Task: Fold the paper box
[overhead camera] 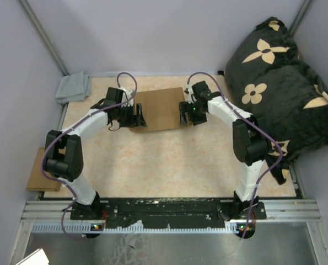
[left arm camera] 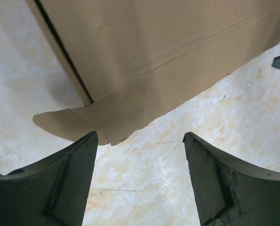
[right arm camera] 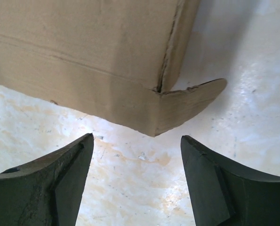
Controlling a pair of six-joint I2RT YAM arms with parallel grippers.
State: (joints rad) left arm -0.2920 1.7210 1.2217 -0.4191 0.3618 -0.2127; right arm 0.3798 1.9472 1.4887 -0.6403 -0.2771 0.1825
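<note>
Fingers (left arm camera: 60, 183) of the left gripper (left arm camera: 140, 141) gape wide, empty; the paper box (left arm camera: 154, 56) lies just beyond, upper frame. Right gripper (right arm camera: 136, 143) equally spread, empty, facing a box corner. Only the overhead view shows the box between both grippers and a grey cloth (overhead camera: 74, 87), upper left.

Plain brown paper box (overhead camera: 161, 107), mottled beige table (overhead camera: 169, 160), black cushion (overhead camera: 279, 83) with cream flowers, grey cloth (overhead camera: 74, 87)
</note>
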